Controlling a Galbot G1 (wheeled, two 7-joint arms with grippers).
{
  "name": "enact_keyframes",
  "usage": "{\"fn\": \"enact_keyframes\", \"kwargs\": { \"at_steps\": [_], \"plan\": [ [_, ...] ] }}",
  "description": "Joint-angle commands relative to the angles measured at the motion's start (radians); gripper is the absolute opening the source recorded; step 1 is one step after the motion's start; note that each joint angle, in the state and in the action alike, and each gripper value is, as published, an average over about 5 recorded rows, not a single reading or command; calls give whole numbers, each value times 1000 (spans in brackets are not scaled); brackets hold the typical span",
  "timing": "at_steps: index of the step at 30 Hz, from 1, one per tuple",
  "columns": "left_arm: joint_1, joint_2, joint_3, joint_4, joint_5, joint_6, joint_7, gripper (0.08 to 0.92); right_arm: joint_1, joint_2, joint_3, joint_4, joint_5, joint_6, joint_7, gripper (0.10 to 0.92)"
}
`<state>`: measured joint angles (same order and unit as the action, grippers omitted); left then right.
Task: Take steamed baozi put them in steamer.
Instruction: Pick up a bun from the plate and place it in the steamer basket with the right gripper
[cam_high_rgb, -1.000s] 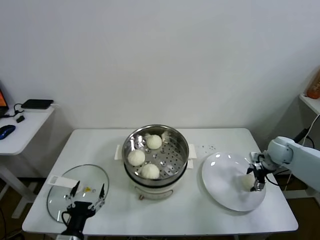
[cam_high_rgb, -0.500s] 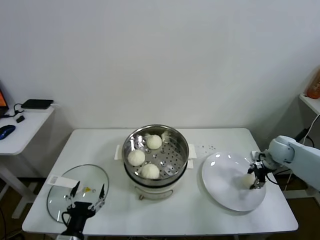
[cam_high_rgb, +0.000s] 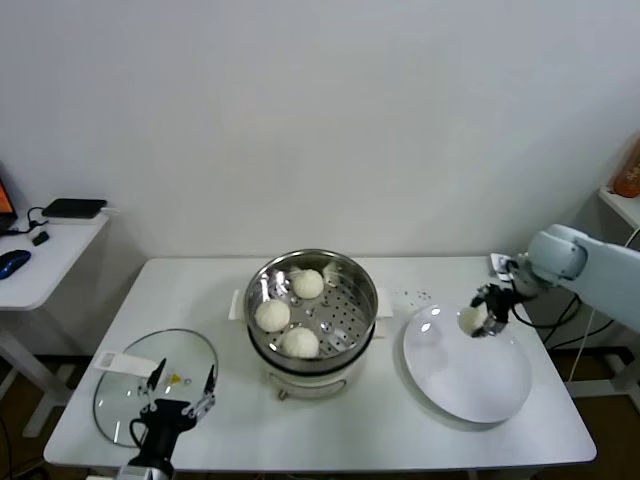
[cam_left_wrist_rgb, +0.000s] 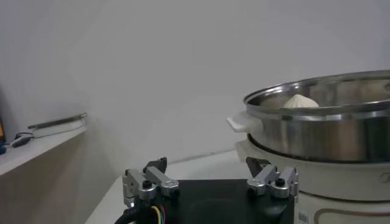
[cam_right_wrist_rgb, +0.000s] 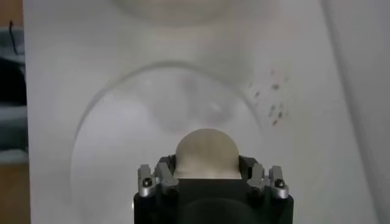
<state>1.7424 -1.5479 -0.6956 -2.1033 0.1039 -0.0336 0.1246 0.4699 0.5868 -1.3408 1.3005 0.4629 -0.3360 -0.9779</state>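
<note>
The shiny round steamer (cam_high_rgb: 311, 305) stands mid-table with three off-white baozi on its perforated tray, at the back (cam_high_rgb: 308, 284), the left (cam_high_rgb: 272, 315) and the front (cam_high_rgb: 299, 342). My right gripper (cam_high_rgb: 478, 321) is shut on one more baozi (cam_high_rgb: 470, 319), held in the air above the white plate. The right wrist view shows that baozi (cam_right_wrist_rgb: 207, 154) wedged between the fingers, the plate (cam_right_wrist_rgb: 122, 152) below. My left gripper (cam_high_rgb: 180, 395) hangs open and idle near the table's front left, over the glass lid; from its wrist I see the steamer's wall (cam_left_wrist_rgb: 329, 131).
A round glass lid (cam_high_rgb: 155, 385) lies flat at the front left of the white table (cam_high_rgb: 330, 430). A side desk with a black box (cam_high_rgb: 74, 208) and a mouse stands off to the left. Small dark specks (cam_high_rgb: 415, 295) mark the table behind the plate.
My right gripper closed on the baozi on the plate's right side, lifted it and carried it up and to the left. The left arm stayed put.
</note>
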Motion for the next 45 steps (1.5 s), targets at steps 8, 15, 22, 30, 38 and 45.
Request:
{"fn": "enact_keyframes", "kwargs": {
  "at_steps": [8, 15, 22, 30, 38, 45],
  "plan": [
    [0, 6, 10, 1, 0, -3, 0, 823, 560, 403, -326, 7, 557, -31, 17, 670],
    [-5, 3, 9, -13, 5, 1, 0, 823, 509, 566, -294, -22, 579, -34, 23, 670],
    [-4, 2, 5, -20, 7, 1, -1, 823, 406, 646, -272, -31, 524, -46, 40, 670],
    [1, 2, 0, -20, 6, -2, -2, 823, 312, 641, -277, -31, 471, -62, 62, 670],
    [-1, 2, 0, -14, 5, -3, -2, 823, 280, 595, -306, -20, 426, -64, 65, 673],
    [-5, 1, 2, -5, 3, -6, -2, 823, 254, 568, -320, -14, 394, -63, 71, 670]
  ]
}}
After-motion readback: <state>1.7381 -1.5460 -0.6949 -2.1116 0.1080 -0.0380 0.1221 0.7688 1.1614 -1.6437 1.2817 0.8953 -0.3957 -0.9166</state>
